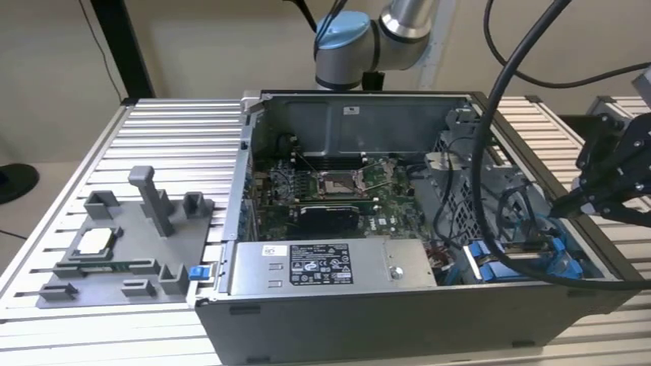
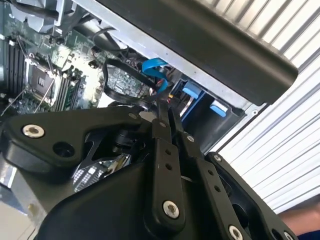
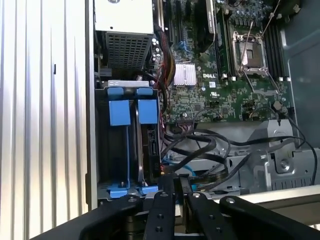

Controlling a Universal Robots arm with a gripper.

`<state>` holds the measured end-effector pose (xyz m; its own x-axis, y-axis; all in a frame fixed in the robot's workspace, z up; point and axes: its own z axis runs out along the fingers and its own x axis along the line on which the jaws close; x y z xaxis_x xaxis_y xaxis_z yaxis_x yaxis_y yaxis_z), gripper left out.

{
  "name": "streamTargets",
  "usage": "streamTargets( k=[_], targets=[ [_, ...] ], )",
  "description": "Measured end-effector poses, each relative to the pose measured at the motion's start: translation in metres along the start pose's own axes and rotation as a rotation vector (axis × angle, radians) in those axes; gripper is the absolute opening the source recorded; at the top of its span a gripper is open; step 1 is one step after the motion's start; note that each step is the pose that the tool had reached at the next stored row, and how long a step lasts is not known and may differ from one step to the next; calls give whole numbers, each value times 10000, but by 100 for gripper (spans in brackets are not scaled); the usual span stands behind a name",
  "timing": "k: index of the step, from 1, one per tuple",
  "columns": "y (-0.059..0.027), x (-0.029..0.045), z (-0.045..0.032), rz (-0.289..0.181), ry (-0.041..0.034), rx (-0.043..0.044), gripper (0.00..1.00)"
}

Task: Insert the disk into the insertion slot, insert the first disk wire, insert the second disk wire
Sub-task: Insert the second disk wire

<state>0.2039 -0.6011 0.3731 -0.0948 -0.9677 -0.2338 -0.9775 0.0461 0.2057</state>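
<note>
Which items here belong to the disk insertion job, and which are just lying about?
Job:
- disk, seated in the insertion slot
- gripper at the black cables beside it

Lying about:
- grey fixture tray on the table
- power-supply box
- motherboard

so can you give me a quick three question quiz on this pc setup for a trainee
1. True or false: the grey plastic fixture tray lies inside the open black computer case.
2. The black gripper is nearest to which? A the processor socket; B the narrow grey metal drive bay; C the fixture tray.
3. Fill in: the plastic rails of the drive bay are ___.

Key: 1 false, the tray lies on the slatted metal table, to the exterior view's left of the case. 2 B. 3 blue.
</note>
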Motion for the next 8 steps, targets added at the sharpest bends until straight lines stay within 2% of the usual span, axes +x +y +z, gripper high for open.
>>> streamTargets(
  k=[8],
  targets=[
    [317,20,59,-2,-3,53,0]
  ],
)
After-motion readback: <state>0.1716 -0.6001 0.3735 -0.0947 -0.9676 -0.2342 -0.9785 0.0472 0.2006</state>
